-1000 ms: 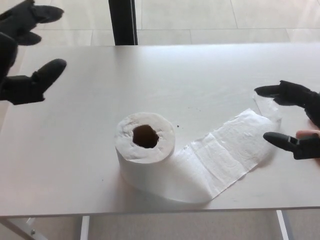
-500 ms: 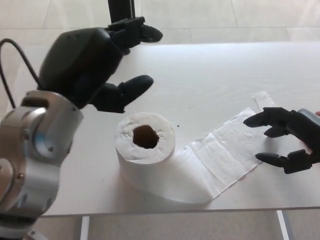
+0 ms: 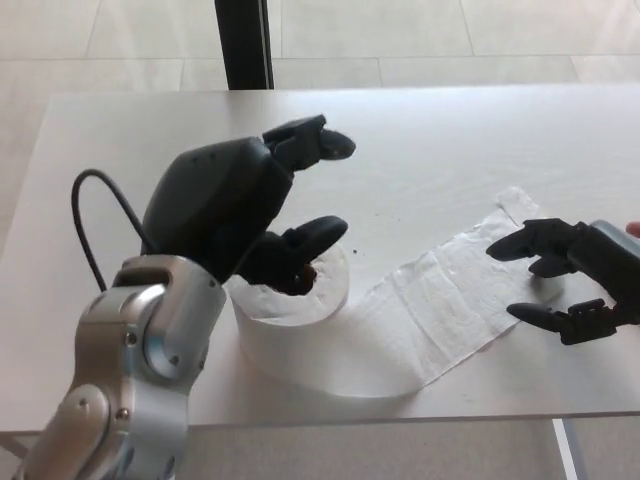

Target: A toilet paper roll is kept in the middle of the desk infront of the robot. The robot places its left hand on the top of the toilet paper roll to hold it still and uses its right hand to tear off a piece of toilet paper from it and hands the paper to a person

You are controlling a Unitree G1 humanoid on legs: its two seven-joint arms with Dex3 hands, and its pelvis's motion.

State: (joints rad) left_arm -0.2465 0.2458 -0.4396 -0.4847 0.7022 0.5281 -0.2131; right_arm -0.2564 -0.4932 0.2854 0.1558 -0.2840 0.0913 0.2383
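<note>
A white toilet paper roll (image 3: 300, 330) stands on end in the middle of the white desk (image 3: 450, 140). Its loose paper strip (image 3: 440, 305) trails out to the right along the desk. My left hand (image 3: 245, 215) hovers over the roll's top with fingers spread, open, covering most of the roll's hole; I cannot tell whether it touches. My right hand (image 3: 565, 280) is at the right edge, open, its fingers above and beside the strip's far end, holding nothing.
A black post (image 3: 243, 45) stands beyond the desk's far edge on a tiled floor. My silver left forearm (image 3: 140, 390) and its black cable (image 3: 95, 215) cross the desk's left front part. A table leg (image 3: 570, 450) shows below the front edge at right.
My left hand has moved from the far left in over the top of the roll. My right hand has come down over the strip's end.
</note>
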